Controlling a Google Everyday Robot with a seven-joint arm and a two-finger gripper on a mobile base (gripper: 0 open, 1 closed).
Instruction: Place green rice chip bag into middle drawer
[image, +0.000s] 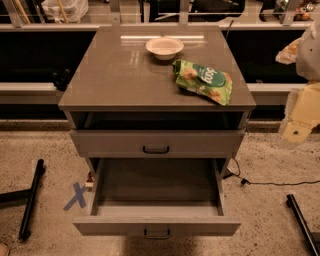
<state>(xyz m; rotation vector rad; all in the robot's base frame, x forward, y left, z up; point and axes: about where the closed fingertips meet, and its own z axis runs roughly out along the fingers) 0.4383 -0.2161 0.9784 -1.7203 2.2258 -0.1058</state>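
The green rice chip bag (204, 80) lies crinkled on the right side of the grey cabinet top (120, 75), near the front right corner. The middle drawer (156, 226), the lowest one, is pulled fully out and its inside shows nothing in it; its dark bar handle (156, 233) faces me. My gripper (296, 131) hangs on the cream arm at the right edge of the view, to the right of the cabinet and above the level of the top, well apart from the bag.
A white bowl (164, 47) stands at the back middle of the top. The drawer above (156, 143) is partly open. On the floor are a blue tape X (76, 196), black legs at left (31, 200) and right (302, 220), and a cable (270, 182).
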